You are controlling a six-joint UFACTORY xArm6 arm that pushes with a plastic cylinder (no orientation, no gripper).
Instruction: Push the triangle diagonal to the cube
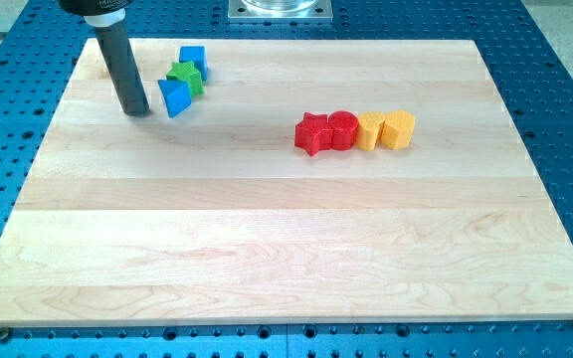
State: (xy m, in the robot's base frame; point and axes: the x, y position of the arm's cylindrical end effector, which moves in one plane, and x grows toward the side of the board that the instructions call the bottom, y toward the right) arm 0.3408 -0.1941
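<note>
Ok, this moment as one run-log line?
my tip: just left of blue triangle block | green block, blue cube block: clustered behind | diagonal push: pending

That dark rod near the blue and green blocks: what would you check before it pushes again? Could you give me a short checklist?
1. My tip is on the board: ok, it rests on the wooden board.
2. My tip is beside the blue triangle: ok, just to its left in the view, with a small gap.
3. The blue cube is in sight: ok, up and to the right of the triangle.
4. The path is free: not ok, the green block sits between triangle and cube, touching both.
5. Other blocks are out of the way: ok, the red star and its row lie far to the view's right.
6. Contact with the triangle: none.
</note>
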